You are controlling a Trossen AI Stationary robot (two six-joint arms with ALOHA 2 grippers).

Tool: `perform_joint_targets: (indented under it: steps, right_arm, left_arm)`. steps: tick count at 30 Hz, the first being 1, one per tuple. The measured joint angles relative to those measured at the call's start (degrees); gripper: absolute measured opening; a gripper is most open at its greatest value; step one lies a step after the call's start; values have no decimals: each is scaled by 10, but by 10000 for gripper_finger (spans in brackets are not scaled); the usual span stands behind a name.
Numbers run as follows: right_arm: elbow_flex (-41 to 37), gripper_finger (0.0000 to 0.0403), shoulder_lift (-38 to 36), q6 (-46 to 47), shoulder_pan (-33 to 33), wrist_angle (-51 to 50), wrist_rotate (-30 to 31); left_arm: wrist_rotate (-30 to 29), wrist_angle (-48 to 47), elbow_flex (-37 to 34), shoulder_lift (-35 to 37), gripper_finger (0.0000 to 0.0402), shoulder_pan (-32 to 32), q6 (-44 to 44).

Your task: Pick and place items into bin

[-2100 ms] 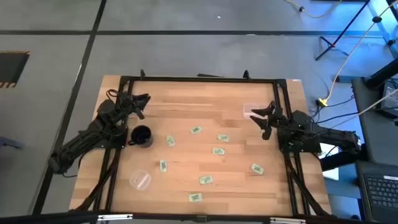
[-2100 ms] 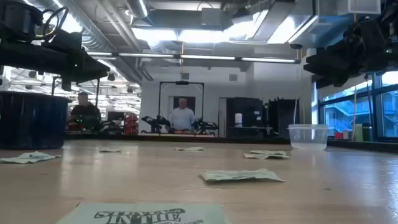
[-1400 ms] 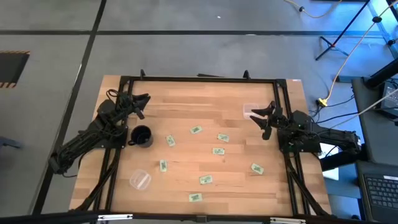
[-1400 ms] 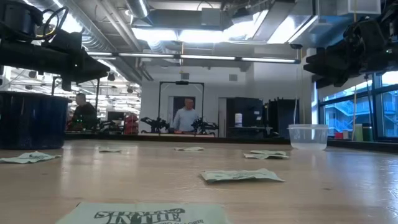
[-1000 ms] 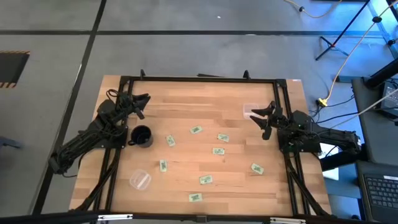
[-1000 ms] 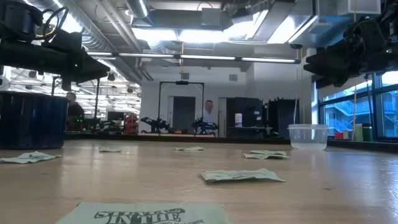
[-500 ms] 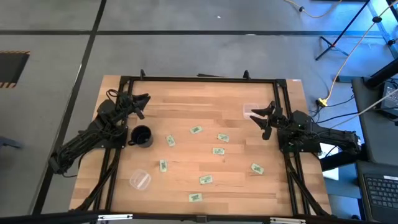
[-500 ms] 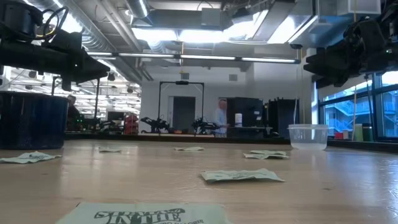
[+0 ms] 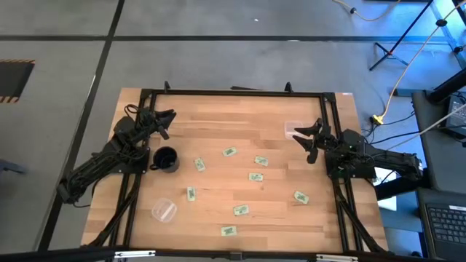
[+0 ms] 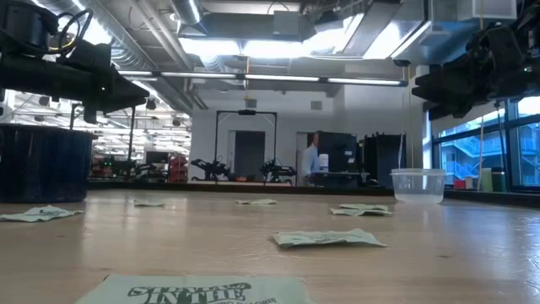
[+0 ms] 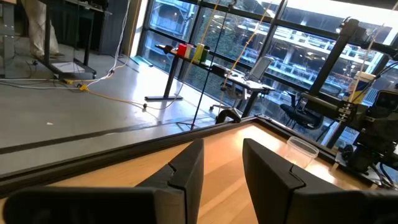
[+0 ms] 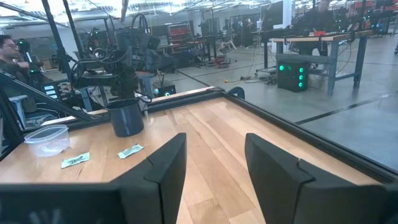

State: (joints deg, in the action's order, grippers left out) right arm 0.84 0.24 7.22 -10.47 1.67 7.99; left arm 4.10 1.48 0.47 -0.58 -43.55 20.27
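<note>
The left end effector (image 9: 168, 117) is held above the worktop's left far part, just beyond the black cup (image 9: 166, 159); its two dark, flat-sided fingers (image 11: 186, 171) are seen parted with nothing between them. The right end effector (image 9: 309, 142) is held above the right far part, fingers (image 12: 165, 163) likewise spread and empty.

Eight packets are counted in the high view: small, flat, pale green rectangles with dark print, lying loose and well apart across the middle and near half of the worktop (image 9: 240, 120). One lies just beside the cup (image 9: 199, 165), three sit in the middle (image 9: 229, 152) (image 9: 261, 161) (image 9: 255, 177), one lies left of centre (image 9: 191, 193), one towards the right edge (image 9: 301, 196), and two lie near the front (image 9: 240, 210) (image 9: 228, 231). In the low view the nearest packet (image 10: 196, 291) shows dark lettering on its face, and another (image 10: 327, 239) lies slightly crumpled.

The cup is dark, round and straight-walled. Two clear plastic tubs, rectangular with rounded corners and thin rims, are seen: one at the near left (image 9: 164, 210), one at the far right beside the right end effector (image 9: 295, 129).

The worktop is of pale wooden planks with visible grain, framed by black rails. Around it lies a grey floor; beyond are workbenches, ceiling ducts, large windows and a person (image 10: 311, 160) standing far back.
</note>
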Motion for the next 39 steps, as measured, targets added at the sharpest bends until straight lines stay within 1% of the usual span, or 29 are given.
perform_joint_targets:
  steps: [39]
  right_arm:
    - [0,168,0,-2,0,8,0]
  left_arm:
    - [0,0,0,0,106,0,0]
